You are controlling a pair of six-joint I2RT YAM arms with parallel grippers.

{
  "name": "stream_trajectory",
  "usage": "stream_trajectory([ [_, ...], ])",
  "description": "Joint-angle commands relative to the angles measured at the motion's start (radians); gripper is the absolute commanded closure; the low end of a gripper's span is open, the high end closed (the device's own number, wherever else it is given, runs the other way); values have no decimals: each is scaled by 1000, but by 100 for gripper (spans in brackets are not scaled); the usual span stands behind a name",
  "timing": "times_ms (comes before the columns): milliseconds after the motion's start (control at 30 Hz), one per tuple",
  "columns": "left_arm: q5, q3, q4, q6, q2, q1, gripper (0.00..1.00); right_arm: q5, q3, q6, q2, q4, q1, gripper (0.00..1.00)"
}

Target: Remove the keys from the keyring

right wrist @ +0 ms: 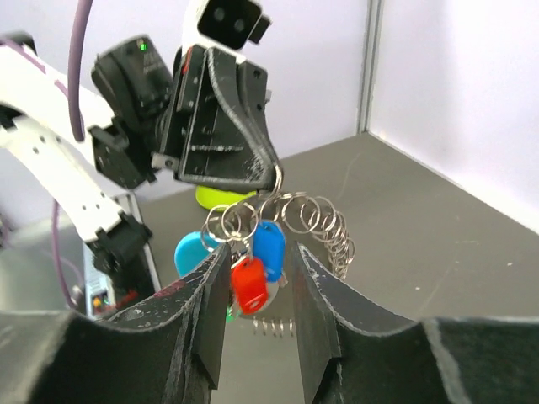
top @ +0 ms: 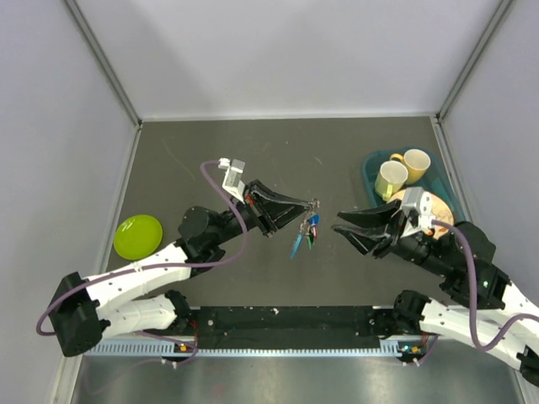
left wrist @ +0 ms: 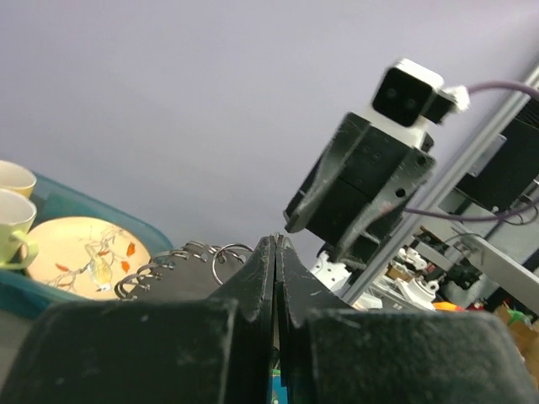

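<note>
My left gripper (top: 310, 203) is shut on the keyring (right wrist: 276, 180) and holds it up above the table. From it hang the keys (top: 308, 232): a red head (right wrist: 249, 282), a blue head (right wrist: 270, 250) and a sliver of green (right wrist: 228, 316). A curved bright-blue tab (right wrist: 190, 252) and a chain of silvery rings (right wrist: 327, 227) hang with them. My right gripper (right wrist: 258, 254) is open, its fingers (right wrist: 210, 290) pointing at the red and blue keys across a gap. In the left wrist view my left gripper (left wrist: 276, 244) is pressed shut, with several rings (left wrist: 229, 261) beside it.
A lime-green round dish (top: 138, 236) lies at the left of the table. A teal bin (top: 370, 165) at the back right holds two cups (top: 392, 178) and a patterned plate (left wrist: 84, 257). Grey walls close in both sides.
</note>
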Motion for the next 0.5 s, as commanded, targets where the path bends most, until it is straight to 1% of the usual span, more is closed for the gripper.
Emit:
stream_trajectory([
  [0,78,2,209,-16,10,1,100,51,74,182,47,34,5,65],
  [133,92,-7,291,-46,29,1,100,43,131,238,104,-9,7,65],
  [200,101,-6,300,-53,30,1,100,26,137,261,126,-11,4,65],
  [267,107,0,295,-52,28,1,100,-3,148,256,136,-14,5,65],
  [333,110,2,298,-52,25,1,100,6,151,247,146,-19,5,65],
  [467,122,0,309,-52,25,1,100,26,160,222,150,-20,2,69],
])
